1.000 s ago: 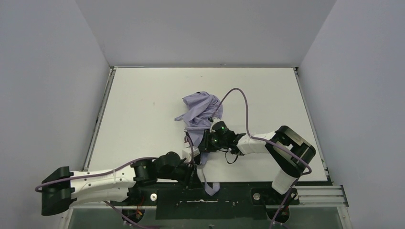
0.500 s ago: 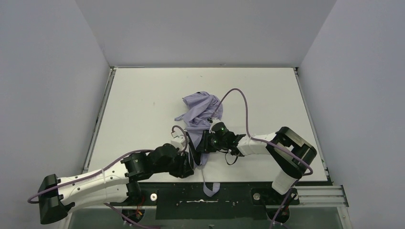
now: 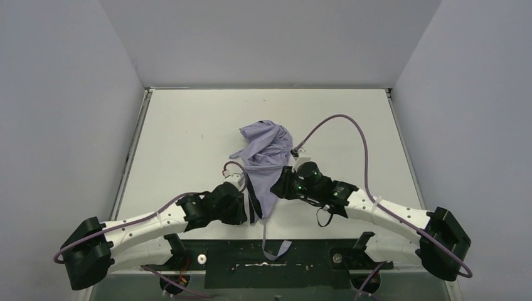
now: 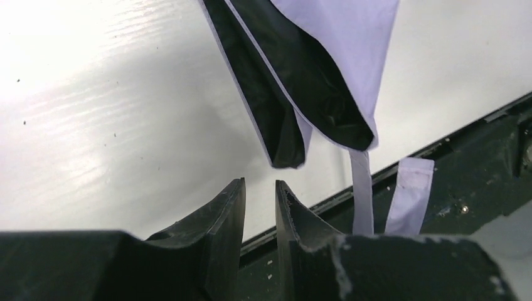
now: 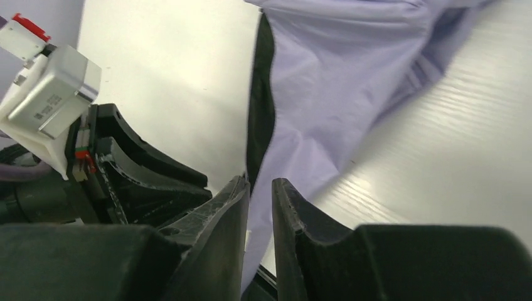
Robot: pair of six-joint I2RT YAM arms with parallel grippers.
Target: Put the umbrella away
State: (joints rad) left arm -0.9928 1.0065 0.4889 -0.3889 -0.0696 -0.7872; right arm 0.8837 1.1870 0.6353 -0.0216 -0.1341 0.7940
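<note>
- Lying near the middle of the desk [image 3: 188, 125], the umbrella [image 3: 266, 147] is a crumpled heap of pale purple cloth.
- Its near end narrows to a point that faces the arms. The black lining shows along the left side of that point.
- A thin purple strap [image 3: 271, 246] runs from the pointed end over the near edge of the desk and onto the dark rail (it makes a little loop there).
- The left hand [image 3: 249, 202] sits low, just to the left of the pointed end.
- In the left wrist view, its two fingers are only a thin slit apart. Bare desk shows through the slit and nothing is in it. The black tip of the cloth is just past the fingertips, not between them.
- The right hand [image 3: 281, 187] sits just to the right of the cloth and points at it.
- In the right wrist view, its fingers also have a thin gap. Purple cloth lies right at that gap, so I cannot tell if the hand is pinching it or only close to it.
- The two hands face each other with the cloth between them.
</note>
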